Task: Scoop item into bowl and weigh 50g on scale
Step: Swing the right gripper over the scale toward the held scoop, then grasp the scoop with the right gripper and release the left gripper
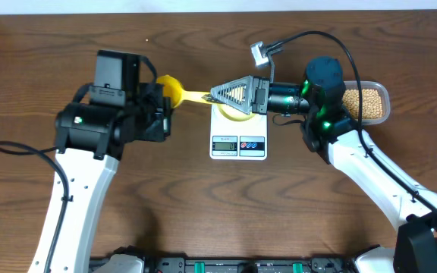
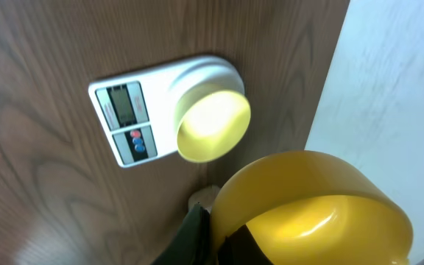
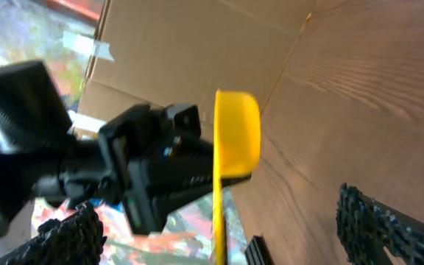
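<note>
My left gripper [image 1: 161, 95] is shut on the cup of a bright yellow scoop [image 1: 171, 89], pinching its wall. The cup [image 2: 308, 206] fills the lower left wrist view and looks empty beside the gripper [image 2: 219, 224]. The scoop's handle runs right, between the spread fingers of my open right gripper [image 1: 226, 93]. In the right wrist view the scoop [image 3: 238, 140] stands on edge with the gripper [image 3: 227, 232] around its handle, not touching it. The pale-yellow bowl [image 2: 212, 126] sits empty on the white scale [image 2: 197, 73], partly under my right gripper in the overhead view, where the scale [image 1: 238, 145] lies centre. The beans [image 1: 366, 102] fill a clear tub at the right.
A cable with a white connector [image 1: 260, 51] loops above the right arm. A black cable [image 1: 21, 148] loops from the left arm. The table's far edge meets a white surface [image 2: 389, 88]. Cardboard [image 3: 182, 44] stands at the table's left side.
</note>
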Controlling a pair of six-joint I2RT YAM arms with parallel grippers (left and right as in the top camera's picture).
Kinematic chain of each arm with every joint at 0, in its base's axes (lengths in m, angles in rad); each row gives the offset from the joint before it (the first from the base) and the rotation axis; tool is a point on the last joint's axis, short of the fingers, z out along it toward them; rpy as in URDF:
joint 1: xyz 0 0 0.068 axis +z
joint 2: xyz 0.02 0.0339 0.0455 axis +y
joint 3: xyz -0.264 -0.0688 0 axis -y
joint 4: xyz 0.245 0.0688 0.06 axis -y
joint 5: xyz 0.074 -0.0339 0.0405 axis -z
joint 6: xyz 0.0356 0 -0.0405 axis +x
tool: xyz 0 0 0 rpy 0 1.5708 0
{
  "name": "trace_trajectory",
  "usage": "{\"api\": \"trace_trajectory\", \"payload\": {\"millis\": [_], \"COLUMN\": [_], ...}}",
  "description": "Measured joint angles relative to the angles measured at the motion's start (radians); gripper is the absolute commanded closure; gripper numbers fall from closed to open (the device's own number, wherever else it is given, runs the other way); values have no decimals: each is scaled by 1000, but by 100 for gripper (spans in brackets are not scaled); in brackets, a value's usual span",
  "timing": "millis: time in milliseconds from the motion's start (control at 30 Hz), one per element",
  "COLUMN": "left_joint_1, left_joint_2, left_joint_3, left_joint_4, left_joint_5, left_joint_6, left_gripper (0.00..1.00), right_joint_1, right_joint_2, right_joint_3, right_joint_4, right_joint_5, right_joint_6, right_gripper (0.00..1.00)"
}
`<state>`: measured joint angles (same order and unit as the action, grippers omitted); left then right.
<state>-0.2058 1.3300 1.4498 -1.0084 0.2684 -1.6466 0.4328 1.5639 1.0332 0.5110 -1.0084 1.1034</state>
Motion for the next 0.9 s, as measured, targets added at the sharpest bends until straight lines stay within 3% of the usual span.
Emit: {"api": "trace_trajectory", "payload": {"millis": [233, 500, 667, 900], "left_joint_1": [-48, -75, -75, -75], "left_joint_2": [0, 10, 16, 17], "left_joint_3": [0, 0, 0, 0], "left_joint_4": [24, 26, 29, 48], "left_joint_5": [4, 0, -5, -5], "left_joint_6": [-11, -11, -20, -55], "left_gripper": [93, 93, 93, 93], "right_joint_1": [1, 18, 21, 30], "right_joint_2": [0, 0, 0, 0], "right_joint_3": [0, 0, 0, 0], "right_joint_4": [-1, 0, -5, -7], "right_joint_5": [17, 29, 31, 35], "right_joint_6": [19, 22, 20, 20], "right_gripper": [15, 21, 31, 32]}}
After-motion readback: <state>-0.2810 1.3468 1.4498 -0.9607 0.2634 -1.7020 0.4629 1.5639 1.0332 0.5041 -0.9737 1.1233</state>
